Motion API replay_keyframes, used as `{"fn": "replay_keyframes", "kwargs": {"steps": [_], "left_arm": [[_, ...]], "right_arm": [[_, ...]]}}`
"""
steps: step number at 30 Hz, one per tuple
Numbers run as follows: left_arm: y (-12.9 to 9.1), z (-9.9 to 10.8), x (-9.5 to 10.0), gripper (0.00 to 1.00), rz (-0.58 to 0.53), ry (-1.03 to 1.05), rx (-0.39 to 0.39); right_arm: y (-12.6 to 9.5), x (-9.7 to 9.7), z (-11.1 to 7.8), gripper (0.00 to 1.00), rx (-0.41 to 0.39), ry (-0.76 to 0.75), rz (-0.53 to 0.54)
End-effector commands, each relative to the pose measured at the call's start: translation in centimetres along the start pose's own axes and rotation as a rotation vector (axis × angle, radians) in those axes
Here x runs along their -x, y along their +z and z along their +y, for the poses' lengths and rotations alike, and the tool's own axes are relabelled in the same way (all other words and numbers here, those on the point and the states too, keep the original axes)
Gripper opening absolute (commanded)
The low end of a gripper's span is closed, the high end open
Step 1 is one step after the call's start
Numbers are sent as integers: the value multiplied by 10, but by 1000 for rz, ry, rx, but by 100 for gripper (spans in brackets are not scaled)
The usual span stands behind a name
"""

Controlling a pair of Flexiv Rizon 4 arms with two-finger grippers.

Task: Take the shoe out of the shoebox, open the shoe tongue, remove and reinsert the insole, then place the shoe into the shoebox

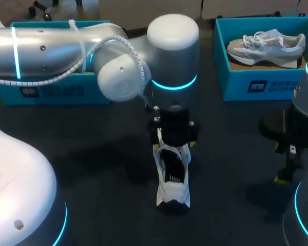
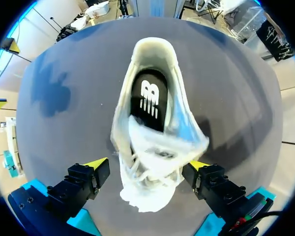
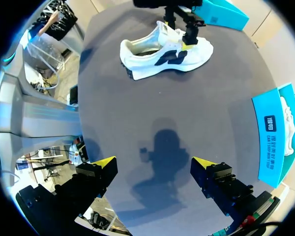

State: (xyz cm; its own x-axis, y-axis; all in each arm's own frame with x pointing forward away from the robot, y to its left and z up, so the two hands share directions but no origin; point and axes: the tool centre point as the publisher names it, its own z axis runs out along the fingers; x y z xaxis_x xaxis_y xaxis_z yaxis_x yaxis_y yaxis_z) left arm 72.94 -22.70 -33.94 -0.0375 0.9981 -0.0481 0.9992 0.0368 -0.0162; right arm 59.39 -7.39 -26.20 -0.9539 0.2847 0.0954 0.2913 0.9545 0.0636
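- White shoe point(image 1: 173, 177) point(image 2: 155, 147) point(image 3: 164, 51) stands upright on its sole on the dark surface point(image 1: 92, 169), about midway between the left and right edges. Its heel is toward the near edge and its toe toward the far edge. It is outside both boxes.
- The shoe mouth is spread wide. The black insole point(image 2: 148, 98), with a white mark on it, is seated inside and visible at the heel end. Tongue and laces are bunched over the forefoot.
- Left arm enters from the far left corner and hangs over the shoe's front half.
- Left tool point(image 2: 147, 164) point(image 3: 179, 29): fingers spread wide, straddling the laced part of the shoe, one yellow tip on each side. One tip is clearly apart from the upper. The other is just beside the bunched fabric, and I cannot tell if it touches. No grip on the shoe.
- Right tool point(image 3: 152, 164) point(image 1: 283, 174): near the right edge, above bare surface and well apart from the shoe. Fingers are wide open with nothing between them. Its shadow falls on the surface ahead of it.
- Teal shoebox point(image 1: 56, 92) sits at the far left corner, largely hidden behind the left arm, so its contents cannot be seen.
- Second teal shoebox point(image 1: 256, 84) point(image 3: 273, 132) sits at the far right corner with a grey-and-white shoe point(image 1: 267, 46) lying inside.
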Motion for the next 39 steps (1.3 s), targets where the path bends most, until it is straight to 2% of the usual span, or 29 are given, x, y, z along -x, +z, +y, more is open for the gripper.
{"fn": "replay_keyframes", "kwargs": {"steps": [1,6,10,11,12,14,21,23,25,27,30,39], "left_arm": [[-10,6,-1,100,-3,8,2],[-27,16,3,100,-28,11,10],[-44,23,4,100,-58,16,-12],[-47,24,4,84,-63,17,-16],[-49,25,5,72,-65,17,-18],[-54,28,6,62,-72,20,-30],[-66,32,8,56,-70,23,-48],[-68,26,6,51,-65,41,-56],[-70,19,3,52,-61,51,-59],[-70,13,2,48,-59,52,-59],[-67,4,-2,44,-53,59,-59],[-46,-12,-7,42,-24,96,-63]], "right_arm": [[1,0,0,100,1,-1,-1],[1,0,0,100,1,-1,-1],[1,0,0,100,1,-1,-1],[1,0,0,100,1,-1,-1],[1,0,0,100,1,-1,-1],[1,0,0,100,1,-1,-1],[1,0,0,100,1,-1,-1],[1,0,0,100,1,-1,-1],[1,0,0,100,1,-1,-1],[1,0,0,100,1,-1,-1],[1,0,0,100,1,-1,-1],[1,0,0,100,1,-1,-1]]}}
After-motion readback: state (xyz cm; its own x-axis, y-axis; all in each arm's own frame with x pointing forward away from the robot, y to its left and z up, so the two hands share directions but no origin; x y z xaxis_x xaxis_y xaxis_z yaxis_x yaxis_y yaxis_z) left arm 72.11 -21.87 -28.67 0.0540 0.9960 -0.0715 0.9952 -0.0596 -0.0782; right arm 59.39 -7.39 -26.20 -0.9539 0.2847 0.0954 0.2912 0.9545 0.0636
